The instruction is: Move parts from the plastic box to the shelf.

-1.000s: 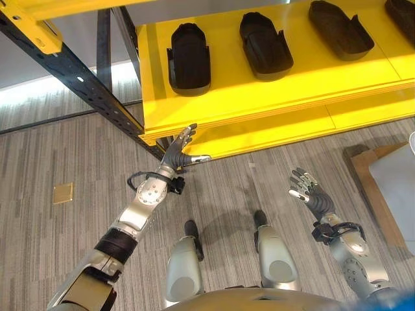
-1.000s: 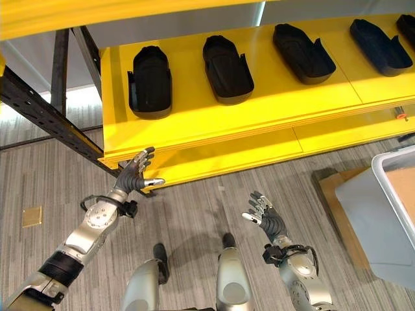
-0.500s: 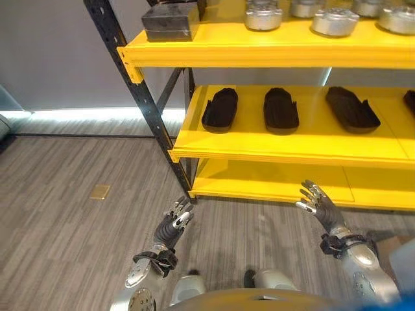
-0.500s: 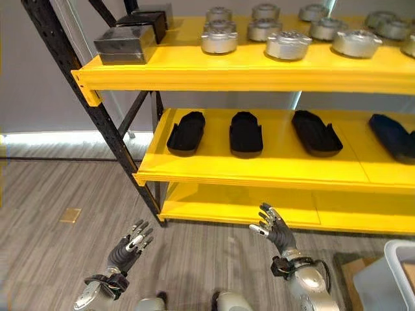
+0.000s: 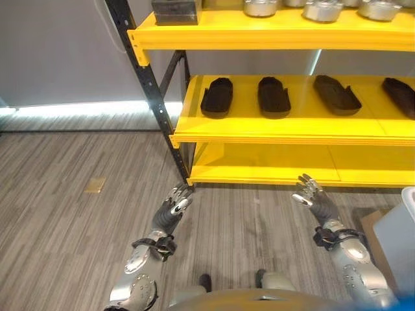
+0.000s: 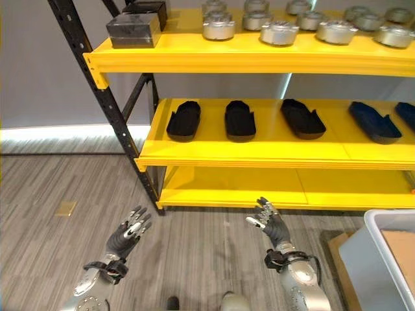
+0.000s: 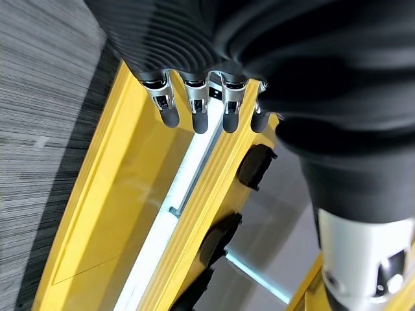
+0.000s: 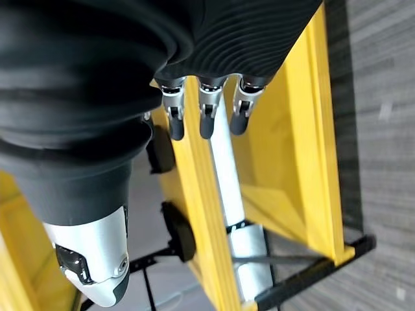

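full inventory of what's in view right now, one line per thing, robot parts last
Shelf rack: one, yellow boards on black posts, ahead of the robot.
Black moulded parts: five in the right eye view, in a row on the middle shelf.
Round metal parts: several, silver, top shelf.
Dark metal blocks: two, top shelf, left end.
Plastic box: one, pale grey, on the floor at the robot's right.
Floor plate: one, brass-coloured, floor at left.
Left hand: open, empty, at about middle-shelf height.
Right hand: open, empty, before the bottom shelf.

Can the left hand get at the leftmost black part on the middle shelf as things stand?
Probably not yet. The left hand is open and at about middle-shelf height, well short of the leftmost black part; the shelf front is unobstructed, so stepping closer should do.
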Tool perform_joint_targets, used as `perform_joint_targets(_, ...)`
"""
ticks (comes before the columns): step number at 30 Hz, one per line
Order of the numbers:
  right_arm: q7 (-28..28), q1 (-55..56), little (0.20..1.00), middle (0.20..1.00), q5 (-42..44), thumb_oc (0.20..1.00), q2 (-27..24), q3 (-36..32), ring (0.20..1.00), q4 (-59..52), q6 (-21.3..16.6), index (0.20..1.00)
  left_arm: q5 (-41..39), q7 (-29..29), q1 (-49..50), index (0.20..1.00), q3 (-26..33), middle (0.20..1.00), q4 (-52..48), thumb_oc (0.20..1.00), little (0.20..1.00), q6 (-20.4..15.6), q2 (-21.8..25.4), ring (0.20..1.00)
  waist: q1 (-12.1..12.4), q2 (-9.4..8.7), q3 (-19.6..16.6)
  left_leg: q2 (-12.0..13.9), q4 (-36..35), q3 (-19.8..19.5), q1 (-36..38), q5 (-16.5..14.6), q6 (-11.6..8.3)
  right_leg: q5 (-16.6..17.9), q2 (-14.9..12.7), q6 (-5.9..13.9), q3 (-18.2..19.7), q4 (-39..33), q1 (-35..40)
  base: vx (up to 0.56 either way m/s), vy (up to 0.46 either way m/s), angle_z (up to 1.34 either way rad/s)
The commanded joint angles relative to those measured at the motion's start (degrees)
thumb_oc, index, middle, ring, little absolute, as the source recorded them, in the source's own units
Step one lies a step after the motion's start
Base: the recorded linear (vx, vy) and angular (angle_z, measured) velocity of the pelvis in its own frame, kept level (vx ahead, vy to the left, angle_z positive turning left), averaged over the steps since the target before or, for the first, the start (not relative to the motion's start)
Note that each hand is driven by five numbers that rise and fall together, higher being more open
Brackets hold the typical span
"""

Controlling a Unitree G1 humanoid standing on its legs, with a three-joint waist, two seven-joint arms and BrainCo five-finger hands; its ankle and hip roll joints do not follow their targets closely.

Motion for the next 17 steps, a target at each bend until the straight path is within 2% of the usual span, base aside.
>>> perform_joint_targets(1,-0.1,-0.9,1.000,1.000,-1.0,1.000,-0.7,0.8,1.000,-2.0,-1.7,1.000,2.1,1.0,-1.0,1.000,2.4,1.000,-2.7,1.000,1.000,-3.4,1.1,1.000,0.1,-1.41,-2.2,2.1,1.9,-2.4,-2.5,-1.8,-1.00,-0.4,-3.7,4.38,0.1,-5.9,6.3,0.01,0.049,-0.11)
perform_joint_targets(7,0.0,-0.2,1.000,1.000,-0.2,1.000,0.1,1.6,1.000,-2.2,-1.3,1.000,4.7,2.0,-0.4,1.000,3.1,1.000,-2.2,1.000,1.000,-3.7,1.1,1.000,-0.2,-2.36,-3.0,2.3,1.4,-1.3,-0.8,-2.4,-0.68,-0.4,-4.1,4.78,0.9,-6.3,7.3,0.03,0.020,-0.10)
perform_joint_targets(17,0.1,0.8,1.000,1.000,0.1,1.000,0.2,1.8,1.000,-2.4,-1.5,1.000,4.8,2.0,0.7,1.000,2.7,1.000,-2.6,1.000,1.000,-3.4,0.9,1.000,-0.6,-2.28,-3.7,3.0,0.5,-1.0,0.2,-2.1,-1.09,-0.5,-3.9,4.65,1.2,-7.2,8.0,0.01,-0.005,-0.03)
